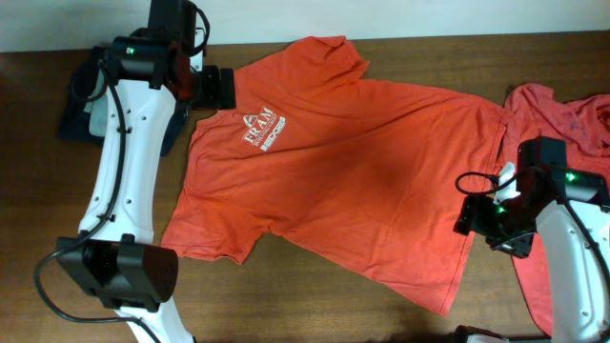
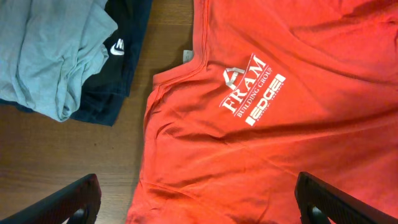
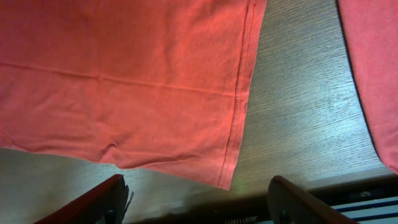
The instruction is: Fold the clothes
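Right, counting two orange-red shirts. Spotting the spread T-shirt [image 1: 362,181] flat and front-up across the middle of the table [image 1: 286,305], collar far left, hem near right, two white chest logos [image 1: 265,131] showing. Spotting the second T-shirt [image 1: 562,114] rumpled at the right edge, just beside the first, partly out of frame. Counting two grippers too. Finding the left gripper [image 1: 217,86] by the collar, spread wide above the cloth, gripping nothing. Finding the right gripper [image 1: 474,217] at the hem's near-right corner, parted fairly wide, holding nothing. Adding two more garments stacked far left: a grey garment [image 2: 50,56] folded atop a dark garment [image 2: 118,62] bearing a small white mark. Underneath everything, brown wood grain, lightly glossy. Beyond the far edge, just a pale strip [image 1: 429,11].
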